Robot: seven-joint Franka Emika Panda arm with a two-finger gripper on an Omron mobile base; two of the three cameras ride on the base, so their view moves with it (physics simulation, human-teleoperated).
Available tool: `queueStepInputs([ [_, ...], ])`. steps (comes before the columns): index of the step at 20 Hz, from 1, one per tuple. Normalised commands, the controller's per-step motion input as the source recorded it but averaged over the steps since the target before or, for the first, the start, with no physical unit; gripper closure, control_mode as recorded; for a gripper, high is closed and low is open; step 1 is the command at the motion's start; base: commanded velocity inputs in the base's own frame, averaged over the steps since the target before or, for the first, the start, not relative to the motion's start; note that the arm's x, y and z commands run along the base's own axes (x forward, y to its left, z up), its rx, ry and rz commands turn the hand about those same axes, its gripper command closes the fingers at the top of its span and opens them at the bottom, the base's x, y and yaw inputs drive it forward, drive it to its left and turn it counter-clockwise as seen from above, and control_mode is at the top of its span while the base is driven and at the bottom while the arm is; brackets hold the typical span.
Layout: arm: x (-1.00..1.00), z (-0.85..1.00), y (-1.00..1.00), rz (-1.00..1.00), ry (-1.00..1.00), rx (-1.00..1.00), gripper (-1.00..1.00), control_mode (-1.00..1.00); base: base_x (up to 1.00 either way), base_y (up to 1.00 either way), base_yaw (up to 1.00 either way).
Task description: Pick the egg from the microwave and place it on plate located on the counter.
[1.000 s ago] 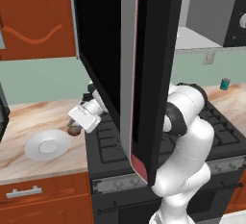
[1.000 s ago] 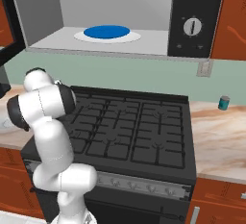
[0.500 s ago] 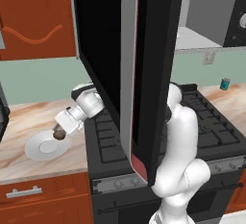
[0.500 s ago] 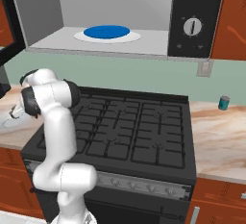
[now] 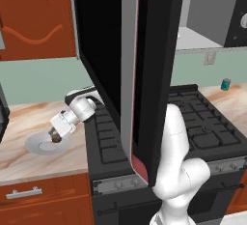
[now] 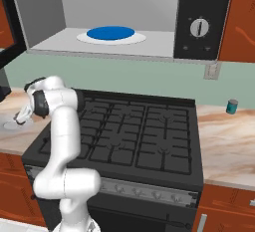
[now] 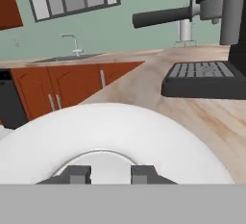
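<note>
Swinging down and left from a second ago, the gripper (image 5: 54, 137) hovers low over the plate (image 5: 37, 145) on the counter (image 5: 21, 159), at nine o'clock of the stove (image 6: 134, 136). The egg (image 5: 55, 135) shows brown at its tip; the jaws clamp it (released here, it could roll off the rim).

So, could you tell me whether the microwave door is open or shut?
Open: the microwave door swings out, baring its grey interior.
</note>
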Motion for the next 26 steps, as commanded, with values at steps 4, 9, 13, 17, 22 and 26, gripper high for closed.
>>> queueStepInputs([
  [4, 0.28, -0.27, 0.63, -0.13, -0.03, 0.00, 1.00, -1.00, 0.00, 0.00, 0.00],
  [9, 0.05, -0.31, 0.04, -0.05, -0.01, 0.00, 1.00, -1.00, 0.00, 0.00, 0.00],
  [13, -0.06, -0.06, -0.24, 0.00, 0.00, 0.00, 1.00, -1.00, 0.00, 0.00, 0.00],
  [17, -0.25, 0.01, -0.24, -0.01, 0.00, 0.00, -1.00, -1.00, 0.00, 0.00, 0.00],
  [22, -0.65, 0.25, -0.46, -0.06, 0.00, 0.00, -1.00, -1.00, 0.00, 0.00, 0.00],
  [26, -0.73, 0.49, -0.71, -0.09, 0.00, 0.00, -1.00, -1.00, 0.00, 0.00, 0.00],
])
